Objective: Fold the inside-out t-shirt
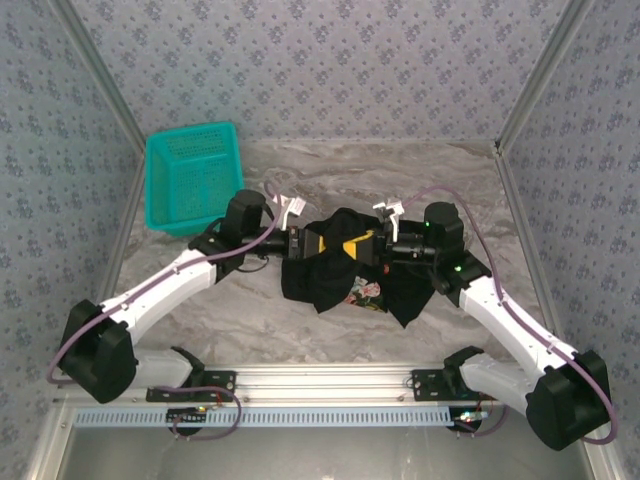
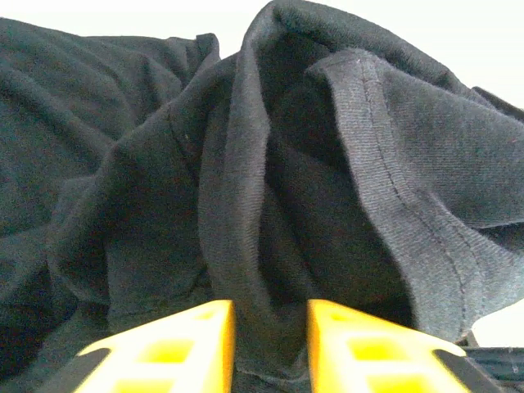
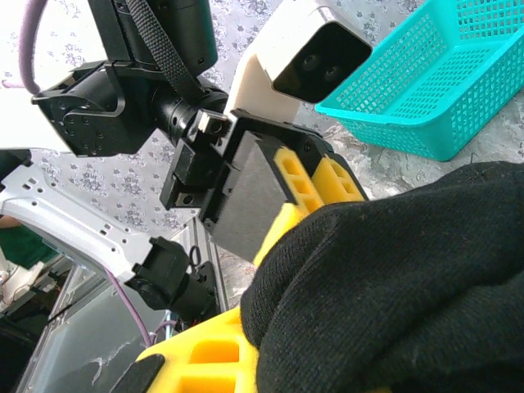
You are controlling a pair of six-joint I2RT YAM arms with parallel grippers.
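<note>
- Pinching a ridge of the black t-shirt (image 2: 123, 205) with the left gripper (image 2: 270, 327), yellow jaws close on either side of the fold and a stitched hem curving up just to the right.
- From above, reaching in from the left with that gripper and from the right with the right gripper (image 1: 388, 248), tips near each other over the middle of the marble-patterned table (image 1: 330, 175).
- Bunched and crumpled between the two, raised at the top where the grippers meet it, with loose dark flaps drooping toward the near edge.
- Showing a small patch of pale print (image 1: 365, 293) at the lower edge of the bundle.
- On the right side, pressed together, with black cloth wrapped over the yellow fingers (image 3: 205, 352) and hiding the tips; gripping the cloth there, as far as can be told.
- Leaving the teal mesh basket (image 1: 190, 180) well apart from the shirt, at the far left of the table.
</note>
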